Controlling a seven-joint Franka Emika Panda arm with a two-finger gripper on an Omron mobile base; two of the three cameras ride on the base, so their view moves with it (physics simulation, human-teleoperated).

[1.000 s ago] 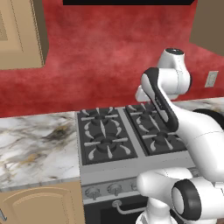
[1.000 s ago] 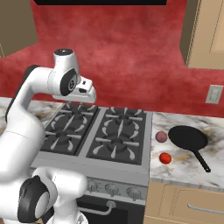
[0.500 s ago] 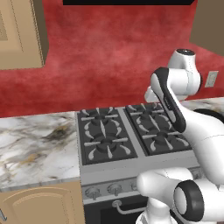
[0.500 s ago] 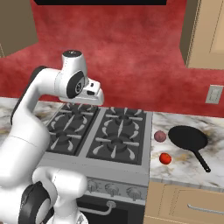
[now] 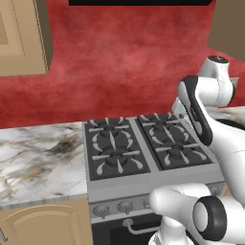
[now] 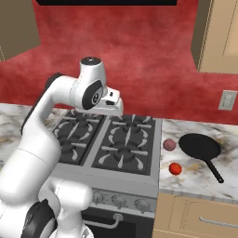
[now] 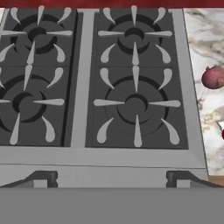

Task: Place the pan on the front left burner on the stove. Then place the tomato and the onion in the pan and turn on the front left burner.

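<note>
The black pan (image 6: 201, 146) lies on the marble counter right of the stove (image 6: 135, 160), its handle pointing toward the front right. Beside the stove's right edge sit the mauve onion (image 6: 169, 144) (image 7: 213, 78) and, nearer the front, the red tomato (image 6: 175, 168). The front left burner (image 5: 116, 160) (image 6: 70, 151) (image 7: 26, 105) is bare. My gripper (image 6: 115, 110) (image 7: 111, 179) hangs over the middle of the stove, well left of the pan. Its jaws stand wide apart, open, with nothing between them.
A row of grey knobs (image 5: 117, 206) (image 6: 118, 202) runs along the stove front above the oven-door handle (image 5: 139, 227). Marble counter (image 5: 38, 162) stretches to the left. Wooden wall cabinets (image 6: 218, 37) hang at both upper corners, and an outlet (image 6: 228, 100) is on the red wall.
The arm has swung to the right, carrying the hand from over the stove's left side toward its middle. Pan and tomato have not visibly moved; the onion has rolled slightly left.
</note>
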